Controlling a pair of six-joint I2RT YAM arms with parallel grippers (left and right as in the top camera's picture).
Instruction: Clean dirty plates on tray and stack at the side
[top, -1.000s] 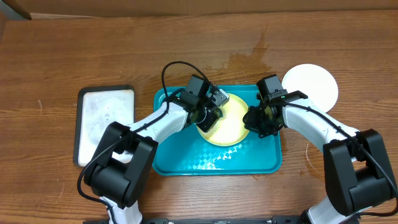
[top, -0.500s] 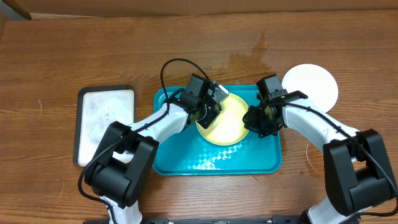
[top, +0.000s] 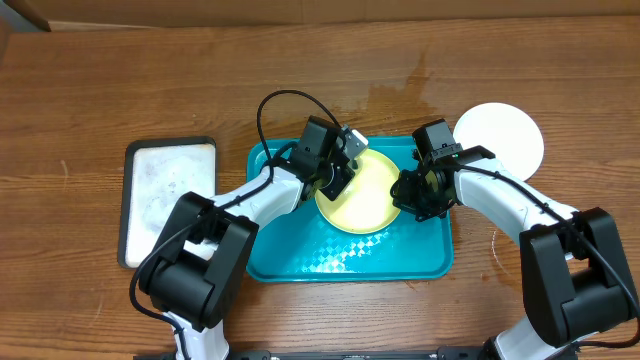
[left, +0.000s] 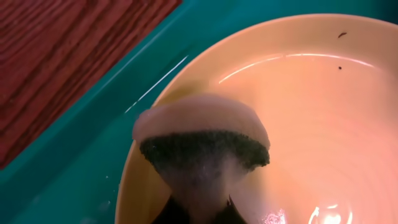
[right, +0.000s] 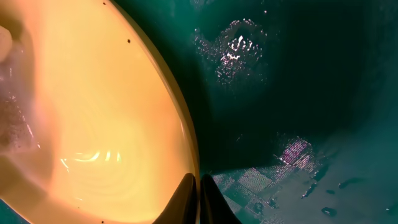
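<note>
Yellow plate seemingly in right hand

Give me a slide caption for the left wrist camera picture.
Left gripper holds a sponge at the edge of the pale yellow plate in the turquoise tray.

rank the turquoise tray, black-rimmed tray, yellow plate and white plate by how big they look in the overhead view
1. turquoise tray
2. black-rimmed tray
3. yellow plate and white plate: these look about alike, and each is partly hidden, so I would not rank one above the other.
</note>
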